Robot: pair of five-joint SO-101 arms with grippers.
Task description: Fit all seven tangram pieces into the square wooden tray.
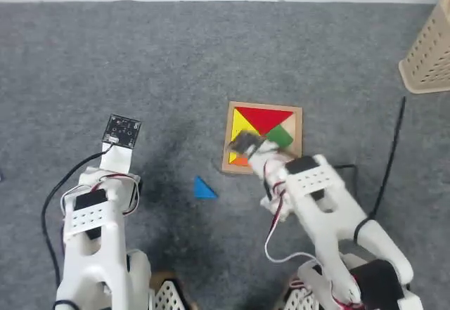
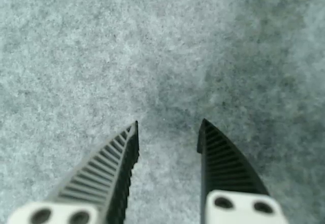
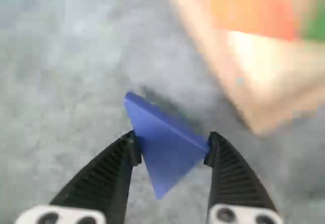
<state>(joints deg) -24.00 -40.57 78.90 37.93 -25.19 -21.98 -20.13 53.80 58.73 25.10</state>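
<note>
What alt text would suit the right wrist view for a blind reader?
The right gripper pinches a blue triangle between its black fingers, above a grey mat. Beyond it lies a corner of the wooden tray with an orange piece inside.

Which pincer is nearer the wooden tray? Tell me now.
Right. The right pincer, gripping a blue triangle, hangs just below the lower-right part of the wooden tray in the high view. The left pincer is off to its left over grey carpet.
</note>
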